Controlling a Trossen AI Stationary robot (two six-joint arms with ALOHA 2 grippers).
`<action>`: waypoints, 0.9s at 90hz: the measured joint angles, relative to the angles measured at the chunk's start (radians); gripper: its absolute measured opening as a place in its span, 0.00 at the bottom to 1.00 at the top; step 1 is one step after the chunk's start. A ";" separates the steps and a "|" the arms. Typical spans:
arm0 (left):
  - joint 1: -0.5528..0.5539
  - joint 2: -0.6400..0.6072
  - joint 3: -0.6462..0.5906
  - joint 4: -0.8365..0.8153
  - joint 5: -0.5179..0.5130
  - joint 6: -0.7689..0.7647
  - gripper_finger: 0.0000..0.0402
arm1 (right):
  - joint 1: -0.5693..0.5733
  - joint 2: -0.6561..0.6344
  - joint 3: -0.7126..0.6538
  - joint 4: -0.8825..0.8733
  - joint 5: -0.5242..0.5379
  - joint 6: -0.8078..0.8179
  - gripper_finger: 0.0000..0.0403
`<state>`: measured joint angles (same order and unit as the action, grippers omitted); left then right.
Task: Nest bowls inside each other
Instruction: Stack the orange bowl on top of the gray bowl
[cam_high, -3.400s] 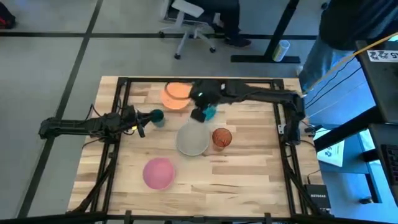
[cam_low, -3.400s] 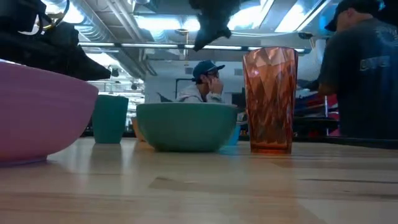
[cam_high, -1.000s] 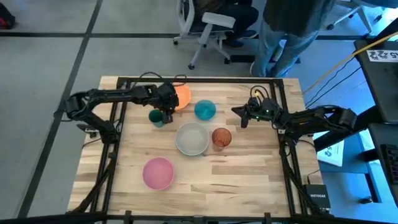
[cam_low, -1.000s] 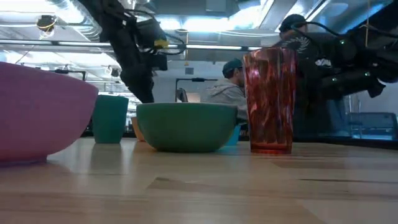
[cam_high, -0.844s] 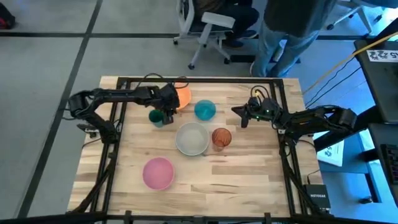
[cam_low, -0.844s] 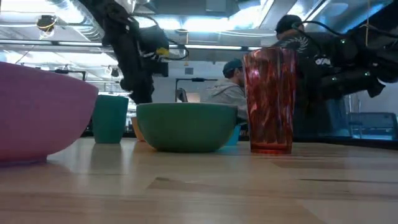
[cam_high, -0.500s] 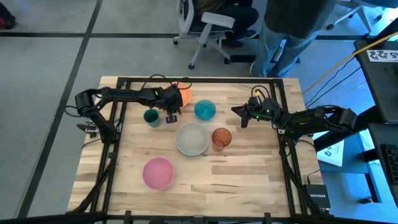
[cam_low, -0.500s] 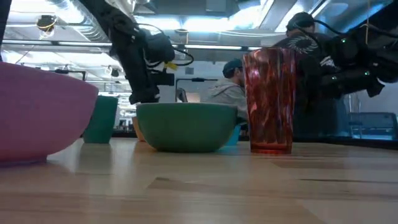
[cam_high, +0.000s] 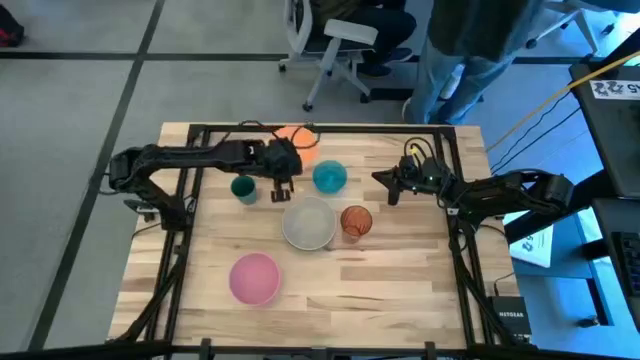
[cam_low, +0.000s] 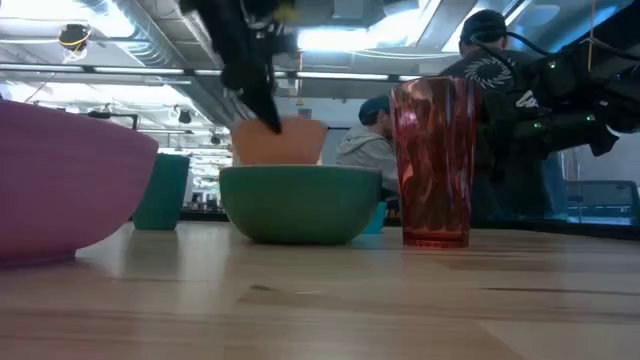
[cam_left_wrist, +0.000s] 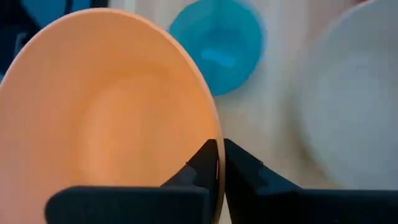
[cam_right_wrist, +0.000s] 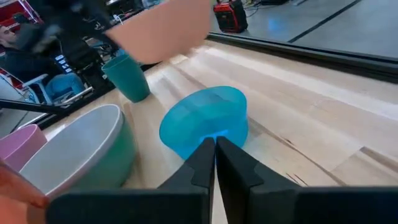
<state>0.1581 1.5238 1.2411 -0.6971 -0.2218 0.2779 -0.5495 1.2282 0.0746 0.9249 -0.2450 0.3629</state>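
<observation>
Barely begun: orange bowl (cam_left_wrist: 106, 118) pinched at the rim by left gripper (cam_left_wrist: 219, 163), lifted clear of table (cam_high: 380, 290) near blue bowl (cam_high: 329, 177); nothing nested yet, green bowl (cam_high: 308, 223), pink bowl (cam_high: 254, 277) and both cups standing apart; right gripper (cam_right_wrist: 214, 152) clenched, empty.

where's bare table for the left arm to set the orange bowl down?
Free: the near strip right of the pink bowl, below the green bowl. Crowded: the far middle, with the left gripper holding the orange bowl, blue bowl, teal cup, red cup.
</observation>
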 joint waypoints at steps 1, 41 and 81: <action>-0.011 0.000 0.003 -0.003 0.000 -0.004 0.00 | 0.000 0.000 0.000 0.000 0.003 0.000 0.00; -0.321 0.029 0.016 0.039 -0.060 -0.327 0.00 | 0.000 0.000 0.000 -0.008 0.025 0.026 0.00; -0.482 0.228 0.016 0.124 -0.135 -0.569 0.00 | 0.004 0.000 0.000 -0.007 -0.137 0.196 0.00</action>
<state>-0.3237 1.7513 1.2572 -0.5735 -0.3571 -0.2906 -0.5458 1.2282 0.0750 0.9180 -0.3821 0.5591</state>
